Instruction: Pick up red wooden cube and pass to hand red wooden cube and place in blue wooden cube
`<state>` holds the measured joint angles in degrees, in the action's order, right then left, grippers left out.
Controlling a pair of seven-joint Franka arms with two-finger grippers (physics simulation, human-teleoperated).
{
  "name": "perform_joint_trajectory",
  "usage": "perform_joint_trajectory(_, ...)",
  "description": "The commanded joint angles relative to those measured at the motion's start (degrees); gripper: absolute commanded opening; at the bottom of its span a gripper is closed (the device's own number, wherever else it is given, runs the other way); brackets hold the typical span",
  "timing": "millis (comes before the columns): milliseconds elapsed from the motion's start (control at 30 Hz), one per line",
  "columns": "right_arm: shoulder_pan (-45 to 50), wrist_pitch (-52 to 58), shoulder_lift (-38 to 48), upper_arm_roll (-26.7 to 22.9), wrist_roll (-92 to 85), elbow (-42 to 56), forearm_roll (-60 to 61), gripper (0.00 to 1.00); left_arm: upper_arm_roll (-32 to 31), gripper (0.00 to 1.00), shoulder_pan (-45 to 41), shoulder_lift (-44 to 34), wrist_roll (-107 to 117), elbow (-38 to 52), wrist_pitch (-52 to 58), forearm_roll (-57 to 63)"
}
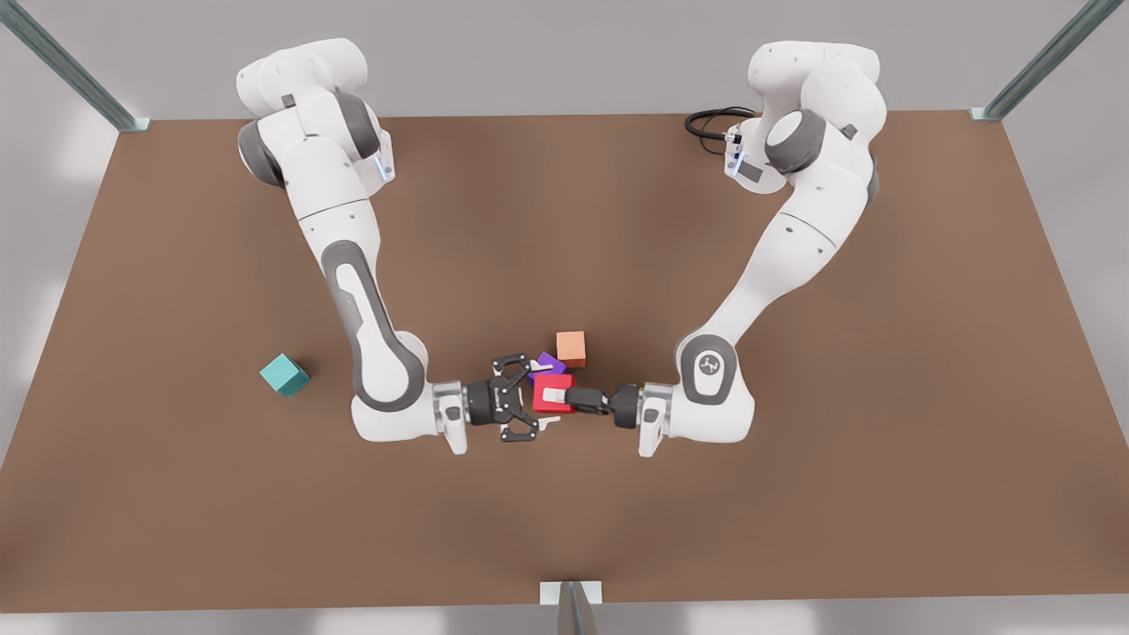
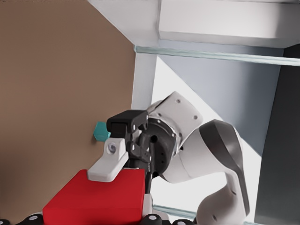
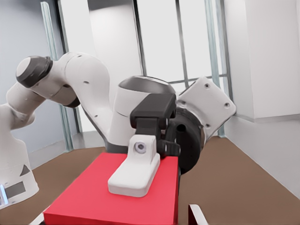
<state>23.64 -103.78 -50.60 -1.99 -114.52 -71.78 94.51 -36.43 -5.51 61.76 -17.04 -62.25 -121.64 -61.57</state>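
The red wooden cube (image 1: 545,385) is held above the brown table (image 1: 794,529), near its centre. The left gripper (image 1: 564,399) is clamped on it from 3 o'clock in the front view. The hand (image 1: 542,394), on the right arm, meets it from 9 o'clock, its white-tipped fingers spread on either side of the cube; this looks like the handover point. The blue wooden cube (image 1: 284,375) lies well apart at 9 o'clock. It is solid, not a container. A purple cube (image 1: 550,362) and an orange cube (image 1: 571,348) sit near 12 o'clock.

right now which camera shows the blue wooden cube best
The front view: the blue wooden cube sits whole on the table at that view's left. The left wrist view catches only a small, partly hidden bit far off.
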Motion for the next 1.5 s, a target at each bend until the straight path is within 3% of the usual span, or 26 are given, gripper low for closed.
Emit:
perform_joint_trajectory(0, 0.1, -0.7, 0.1, 0.1, -0.7, 0.1, 0.1, 1.00, 0.0, 0.67, -0.3, 0.0, -3.6, 0.3, -0.5, -0.4)
perform_joint_trajectory(200, 0.4, -1.2, 0.1, 0.1, 0.1, 0.1, 0.1, 1.00, 0.0, 0.67, -0.5, 0.0, -3.4, 0.4, -1.0, -0.4)
perform_joint_trajectory(233, 0.4, -1.2, 0.1, 0.4, 0.1, 0.1, 0.1, 0.95, 0.0, 0.67, -0.6, 0.0, -3.4, 0.4, -1.1, -0.4)
perform_joint_trajectory(300, 0.4, -1.2, 0.1, 0.4, 0.1, 0.1, 0.1, 0.73, 0.0, 0.68, -0.6, 0.0, -3.3, 0.4, -1.1, -0.4)
perform_joint_trajectory(400, 0.4, -1.2, 0.1, 0.4, 0.1, 0.1, 0.1, 0.73, 0.0, 0.68, -0.6, 0.0, -3.4, 0.4, -1.1, -0.4)
perform_joint_trajectory(433, 0.4, -1.2, 0.1, 0.4, 0.1, 0.1, 0.1, 0.73, 0.0, 0.75, -0.6, 0.0, -3.4, 0.4, -1.1, -0.4)
perform_joint_trajectory(500, 0.4, -1.2, 0.1, 0.4, 0.2, 0.1, 0.1, 0.73, 0.0, 1.00, -0.5, -0.1, -2.7, 0.2, -1.1, -0.5)
perform_joint_trajectory(900, 0.2, -1.2, 0.2, 0.4, 0.3, 0.1, 0.1, 0.73, 0.0, 1.00, 1.9, -0.6, -2.7, -0.2, 0.3, 0.1)
perform_joint_trajectory(1033, 0.1, -1.2, 0.2, 0.4, 0.3, 0.1, 0.1, 0.73, 0.0, 1.00, 9.3, -1.1, -2.2, -1.8, 10.4, 3.4)
perform_joint_trajectory(1067, -0.1, -1.2, 0.2, 0.2, 0.3, 0.1, 0.0, 0.73, -0.1, 1.00, 11.0, -1.3, -0.8, -1.9, 12.5, 5.5)
perform_joint_trajectory(1133, -1.4, 2.3, 1.8, -5.3, 3.3, 1.1, -5.8, 0.73, 0.0, 1.00, 16.5, -2.6, 13.9, -1.2, 22.1, 13.6)
perform_joint_trajectory(1200, -7.6, 8.1, 5.5, -5.4, 12.1, 0.1, -22.0, 0.73, -0.5, 1.00, 16.7, -13.3, 31.5, 4.0, 44.2, 59.9)
perform_joint_trajectory(1267, -14.1, 13.2, 9.4, -5.9, 20.6, -0.5, -44.8, 0.73, -0.5, 1.00, 17.8, -18.8, 31.6, 4.3, 50.5, 76.6)
perform_joint_trajectory(1367, -15.6, 13.6, 11.1, -7.8, 21.4, 0.1, -63.5, 0.72, -0.6, 1.00, 21.4, -23.0, 27.3, 4.4, 54.3, 78.6)
perform_joint_trajectory(1400, -15.6, 13.3, 11.8, -8.6, 21.8, 0.0, -70.0, 0.71, 8.3, 1.00, 18.5, -31.4, 21.3, -1.2, 51.5, 76.9)
perform_joint_trajectory(1433, -15.6, 13.2, 12.1, -9.3, 22.7, 0.0, -75.0, 0.71, 35.1, 1.00, -0.5, -48.5, 11.3, -23.7, 36.1, 68.3)
perform_joint_trajectory(1467, -15.6, 13.1, 12.7, -9.6, 23.9, -0.6, -77.2, 0.71, 39.6, 1.00, -6.4, -51.5, 17.5, -26.4, 35.4, 68.0)
